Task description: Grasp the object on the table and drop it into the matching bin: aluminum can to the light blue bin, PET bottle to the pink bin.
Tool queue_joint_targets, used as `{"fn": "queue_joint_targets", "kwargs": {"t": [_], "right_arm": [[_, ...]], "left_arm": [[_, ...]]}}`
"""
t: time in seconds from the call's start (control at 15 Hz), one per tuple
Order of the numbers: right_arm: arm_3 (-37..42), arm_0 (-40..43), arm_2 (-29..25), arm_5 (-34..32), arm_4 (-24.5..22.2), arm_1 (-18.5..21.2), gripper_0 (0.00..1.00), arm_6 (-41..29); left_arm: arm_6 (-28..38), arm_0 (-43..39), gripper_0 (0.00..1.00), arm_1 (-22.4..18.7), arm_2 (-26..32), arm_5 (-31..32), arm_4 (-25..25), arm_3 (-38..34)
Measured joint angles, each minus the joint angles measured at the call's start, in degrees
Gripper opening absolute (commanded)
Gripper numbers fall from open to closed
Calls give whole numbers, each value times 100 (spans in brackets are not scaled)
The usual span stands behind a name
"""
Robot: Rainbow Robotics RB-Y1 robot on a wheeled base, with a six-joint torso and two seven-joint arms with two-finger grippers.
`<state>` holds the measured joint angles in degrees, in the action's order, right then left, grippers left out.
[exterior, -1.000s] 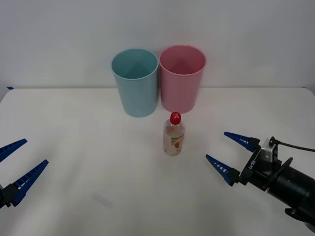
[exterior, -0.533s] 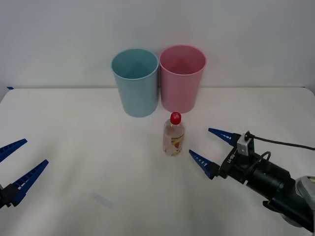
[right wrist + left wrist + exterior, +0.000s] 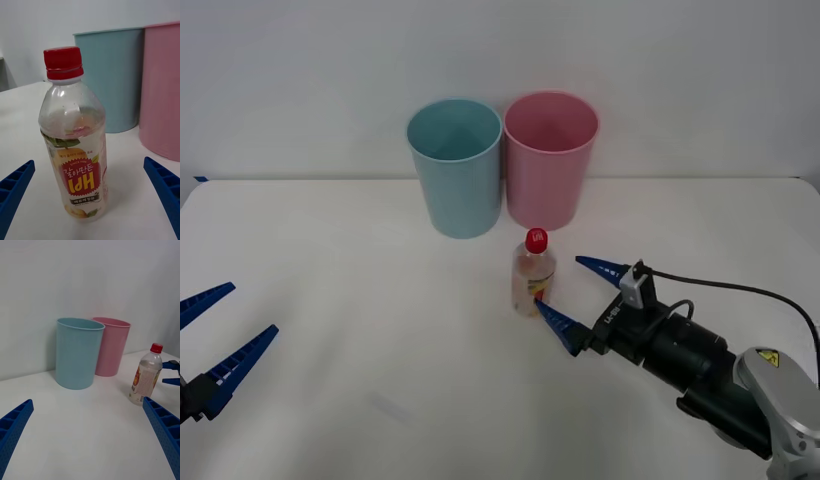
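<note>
The right gripper (image 3: 572,292), fingers spread, reaches around the PET bottle (image 3: 533,276) near the table's (image 3: 330,300) middle. Next it should probably close, then lift toward the pink bin (image 3: 550,158).

Clear plastic on the PET bottle (image 3: 73,142), topped by a red screw cap (image 3: 63,63). White-orange label (image 3: 77,180) printed with green leaves, an orange fruit and a red panel bearing white lettering. Plain light blue on the light blue bin (image 3: 455,165); plain pink on the pink bin (image 3: 549,158). Plain white across the table (image 3: 360,290) and pale grey-white on the wall (image 3: 300,80) behind. Blue, ribbed fingers on the right gripper (image 3: 569,293) and left gripper (image 3: 218,335). Black on the right arm (image 3: 680,360), with a small yellow warning sticker (image 3: 763,356).
</note>
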<state>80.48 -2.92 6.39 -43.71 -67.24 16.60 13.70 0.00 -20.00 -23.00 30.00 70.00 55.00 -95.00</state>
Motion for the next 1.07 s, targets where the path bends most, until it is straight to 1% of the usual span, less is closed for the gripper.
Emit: {"fn": "queue_joint_targets", "kwargs": {"t": [0.4, 0.73, 1.07], "right_arm": [[1, -159, 416, 601, -44, -10, 100, -7], [2, -356, 902, 1391, -47, -10, 100, -41], [2, -458, 1056, 1608, -47, -31, 100, -85]], "left_arm": [[0, 0, 100, 0, 0, 0, 0, 0], [0, 0, 100, 0, 0, 0, 0, 0], [0, 0, 100, 0, 0, 0, 0, 0]]}}
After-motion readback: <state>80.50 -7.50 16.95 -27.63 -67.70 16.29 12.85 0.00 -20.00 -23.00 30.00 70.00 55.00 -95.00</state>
